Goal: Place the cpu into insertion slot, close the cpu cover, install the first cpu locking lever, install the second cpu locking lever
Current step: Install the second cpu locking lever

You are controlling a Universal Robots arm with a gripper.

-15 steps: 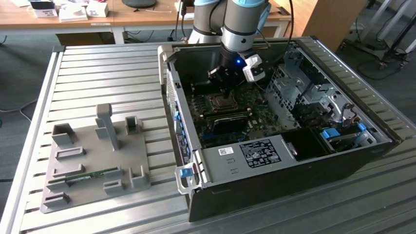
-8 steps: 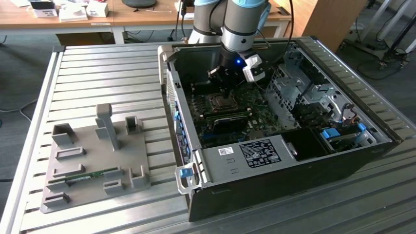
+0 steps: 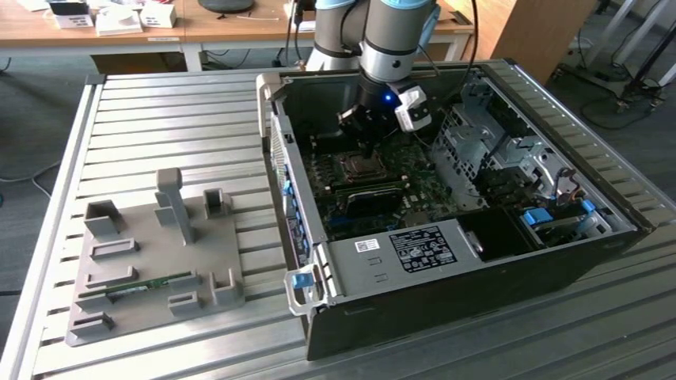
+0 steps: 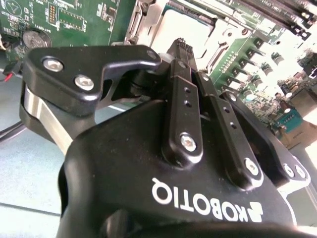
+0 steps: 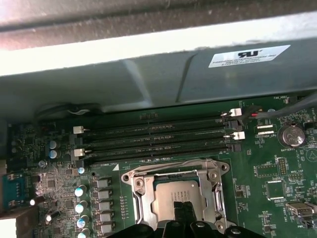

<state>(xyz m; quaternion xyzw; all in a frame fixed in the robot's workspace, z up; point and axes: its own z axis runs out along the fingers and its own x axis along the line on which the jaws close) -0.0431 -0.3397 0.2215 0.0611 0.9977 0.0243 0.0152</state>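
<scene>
Green circuit board (image 5: 277, 173) lies inside the open black computer case (image 3: 444, 285), and the gripper (image 5: 184, 210) is lowered into the case directly above the CPU socket. In the first wrist view the cpu (image 5: 174, 191) sits flat in the socket, its pale metal face seen through the square opening of the cpu cover (image 5: 176, 171), which is closed down around it. The two black fingertips (image 5: 180, 208) are pressed together with no gap between them and hold nothing; their tips are at the near edge of the chip, but I cannot tell if they touch it. In the second wrist view the same fingers (image 4: 184, 99) stand side by side, closed, pointing at the bright socket area. Beside the socket run long dark memory slots (image 5: 153, 139). In the exterior view a grey fixture tray (image 3: 158, 269) rests on the ribbed metal table (image 3: 158, 119), well apart from the case, on the exterior view's left.
</scene>
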